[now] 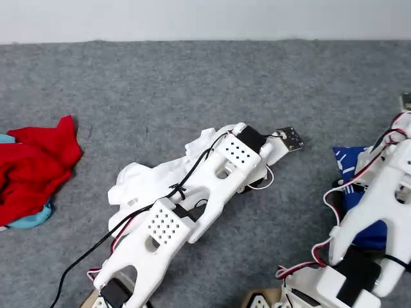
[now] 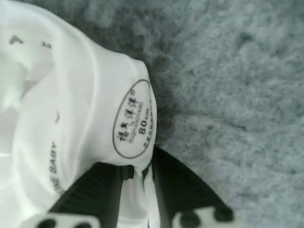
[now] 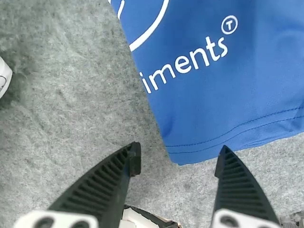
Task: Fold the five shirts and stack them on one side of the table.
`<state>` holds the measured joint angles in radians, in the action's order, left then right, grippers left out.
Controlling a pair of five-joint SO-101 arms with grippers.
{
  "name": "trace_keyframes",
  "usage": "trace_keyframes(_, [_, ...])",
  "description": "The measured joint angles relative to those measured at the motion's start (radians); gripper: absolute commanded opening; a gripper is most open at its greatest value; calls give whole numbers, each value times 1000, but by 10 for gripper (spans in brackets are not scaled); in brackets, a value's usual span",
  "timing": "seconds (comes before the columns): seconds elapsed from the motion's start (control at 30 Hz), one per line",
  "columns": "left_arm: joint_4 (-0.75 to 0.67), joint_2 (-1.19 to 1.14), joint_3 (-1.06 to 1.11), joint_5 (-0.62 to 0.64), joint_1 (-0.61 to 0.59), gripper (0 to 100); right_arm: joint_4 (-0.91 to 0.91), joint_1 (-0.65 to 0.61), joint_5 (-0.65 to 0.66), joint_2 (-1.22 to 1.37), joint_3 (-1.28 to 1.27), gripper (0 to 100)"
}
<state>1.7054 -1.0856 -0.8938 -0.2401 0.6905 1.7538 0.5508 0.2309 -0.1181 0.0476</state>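
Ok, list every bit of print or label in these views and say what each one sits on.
On the blue shirt: white lettering with a small ringed mark and a curved line, cut off at the picture's edge.
On the white shirt, by its neck edge: an oval label with small characters and a size number.
Along a seam of that shirt: grey lettering, partly hidden.
High view: nothing large enough to read.
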Motion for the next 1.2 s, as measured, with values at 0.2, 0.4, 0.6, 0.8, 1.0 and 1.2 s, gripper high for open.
trace_keyframes(0.2, [0, 0, 0, 0, 0, 14, 0, 0, 0, 0, 0, 259])
trace_keyframes(0.4, [0, 0, 0, 0, 0, 14, 0, 0, 0, 0, 0, 259])
trace_keyframes(0.6, [0, 0, 0, 0, 0, 14, 0, 0, 0, 0, 0, 259])
trace_keyframes(0.8, [0, 0, 0, 0, 0, 14, 0, 0, 0, 0, 0, 259])
trace_keyframes(1.0, [0, 0, 0, 0, 0, 14, 0, 0, 0, 0, -60, 259])
trace_keyframes(1.2, [0, 0, 0, 0, 0, 14, 0, 12, 0, 0, -78, 259])
